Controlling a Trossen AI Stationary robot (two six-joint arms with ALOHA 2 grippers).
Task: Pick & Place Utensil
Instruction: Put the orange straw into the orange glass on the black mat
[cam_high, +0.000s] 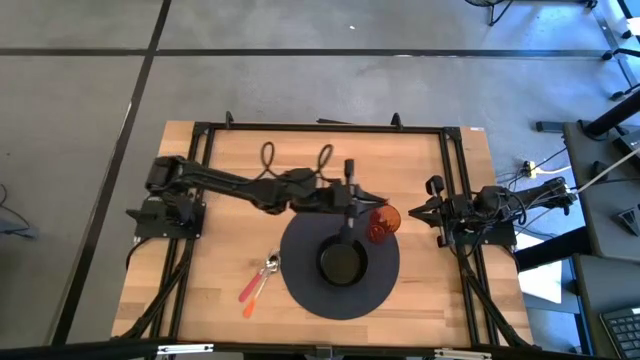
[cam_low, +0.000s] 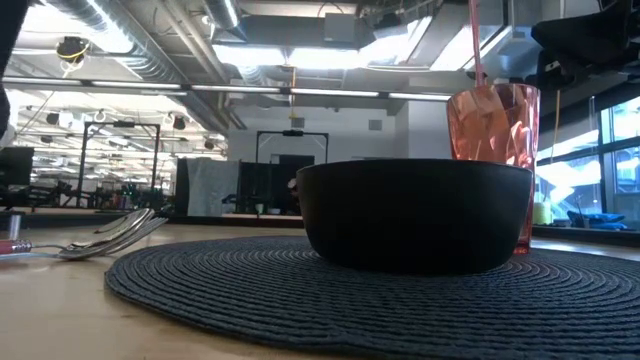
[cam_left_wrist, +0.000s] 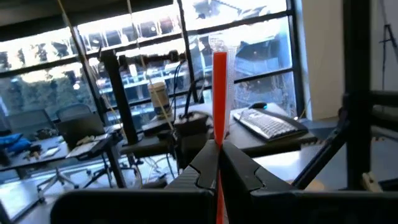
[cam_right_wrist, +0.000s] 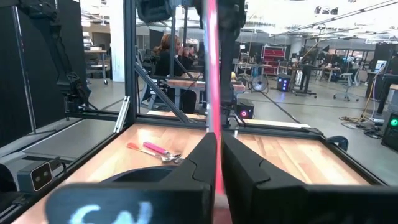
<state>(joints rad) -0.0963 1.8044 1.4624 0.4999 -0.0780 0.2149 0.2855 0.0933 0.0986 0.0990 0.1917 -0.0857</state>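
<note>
My left gripper (cam_high: 362, 200) reaches from the table's left to the middle and is shut on a utensil with a red handle (cam_left_wrist: 219, 93), which stands upright. In the low view this handle (cam_low: 473, 40) comes down to the rim of a red faceted cup (cam_low: 492, 150); I cannot tell whether it goes inside. The cup (cam_high: 383, 221) stands on a dark round placemat (cam_high: 300, 290) beside a black bowl (cam_high: 341, 262). A spoon and a fork (cam_high: 260, 281) lie on the wood to the mat's left. My right gripper (cam_high: 433, 211) waits shut at the right edge. My left gripper pinches the utensil's red handle (cam_left_wrist: 218, 138) between its two fingers. The fingers (cam_left_wrist: 202, 165) lie about level, coming from the table's left, across the handle. The utensil stands upright and clear of the table, with handle showing above and below the hold (cam_right_wrist: 211, 68).
The table is framed by black rails (cam_high: 455, 170). Bare wood (cam_high: 240, 230) lies left of the mat and along the far side. Two cable loops (cam_high: 297, 156) stick out from my left arm.
</note>
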